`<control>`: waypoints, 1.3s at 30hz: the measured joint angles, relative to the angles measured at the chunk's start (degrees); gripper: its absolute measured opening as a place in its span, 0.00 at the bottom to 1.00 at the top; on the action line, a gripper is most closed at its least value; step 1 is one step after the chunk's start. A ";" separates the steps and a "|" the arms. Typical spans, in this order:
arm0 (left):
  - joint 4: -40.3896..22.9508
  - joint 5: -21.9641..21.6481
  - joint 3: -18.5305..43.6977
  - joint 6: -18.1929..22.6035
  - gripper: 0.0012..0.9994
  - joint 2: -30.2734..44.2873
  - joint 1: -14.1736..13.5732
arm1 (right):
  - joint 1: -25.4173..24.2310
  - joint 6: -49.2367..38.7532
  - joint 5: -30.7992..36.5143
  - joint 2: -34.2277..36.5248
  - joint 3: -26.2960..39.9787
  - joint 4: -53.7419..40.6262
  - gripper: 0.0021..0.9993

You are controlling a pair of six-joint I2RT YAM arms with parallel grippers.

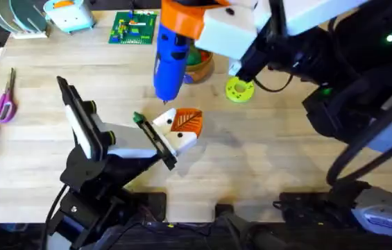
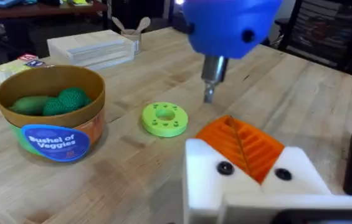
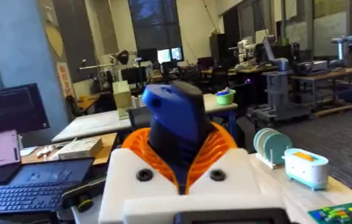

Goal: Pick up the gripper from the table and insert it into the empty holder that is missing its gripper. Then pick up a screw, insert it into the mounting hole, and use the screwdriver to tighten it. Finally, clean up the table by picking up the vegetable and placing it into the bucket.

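Tightening step in hand, by the look of it: screwdriver [image 1: 173, 52] held upright in the right gripper [image 3: 182, 165], fingers [image 3: 139, 168] clenched around its blue body, pale tip [image 2: 209, 93] hanging just above the orange gripper [image 2: 241, 146]. That orange piece already seated in the white holder [image 1: 175, 135] at the end of the left arm. Left gripper [image 2: 253, 171] seen only from behind its white mounts; it is closed. No screw made out anywhere, too small to find, so whether one sits in the mounting hole stays uncertain.

Next move, probably: lowering the tip straight down onto the hole in the holder, keeping the driver vertical and the left arm steady.

Bucket [image 2: 51, 121] well apart on the counter [image 1: 265, 167], green vegetables [image 2: 54, 102] inside. Green disc [image 2: 165, 118] lying between bucket and holder.
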 joint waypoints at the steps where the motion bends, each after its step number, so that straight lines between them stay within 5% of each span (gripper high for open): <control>1: 0.00 0.00 0.00 0.00 0.00 0.00 0.00 | -0.53 0.00 -0.01 0.00 0.00 0.02 0.02; 39: 0.00 0.00 0.00 0.00 0.00 0.00 0.00 | 3.22 -9.66 -7.09 -0.01 0.00 -6.14 0.02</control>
